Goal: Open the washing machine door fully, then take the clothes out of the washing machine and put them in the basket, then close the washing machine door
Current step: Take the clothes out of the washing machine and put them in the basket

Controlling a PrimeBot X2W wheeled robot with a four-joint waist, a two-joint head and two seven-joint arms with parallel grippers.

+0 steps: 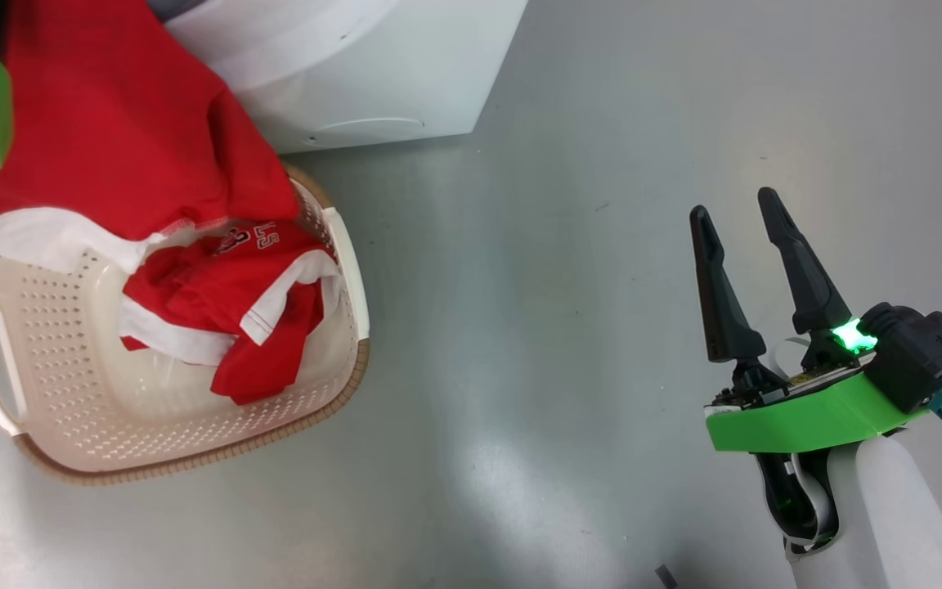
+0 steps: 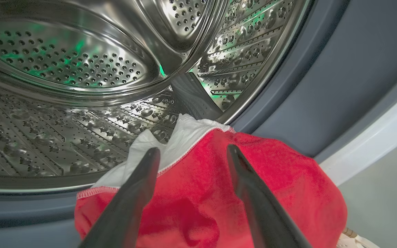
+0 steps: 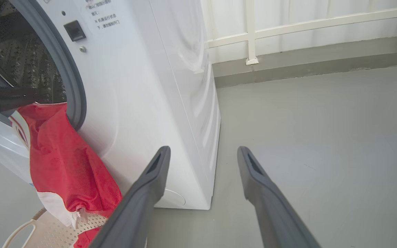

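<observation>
The left tool [image 2: 193, 153] sits at the mouth of the washing machine [image 3: 143, 103], fingers spread and released, over a red garment [image 2: 253, 179] that drapes from the drum's lip down to the basket [image 1: 54, 343] on the floor. More red clothes [image 1: 226, 311] lie inside the basket. The right tool [image 1: 734, 203], also released, hangs above the floor well to the right.

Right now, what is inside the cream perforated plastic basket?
Inside the cream perforated plastic basket lies a crumpled red garment with white trim and lettering. A second red garment, hanging from above, covers the far side; what lies under it cannot be seen.
</observation>
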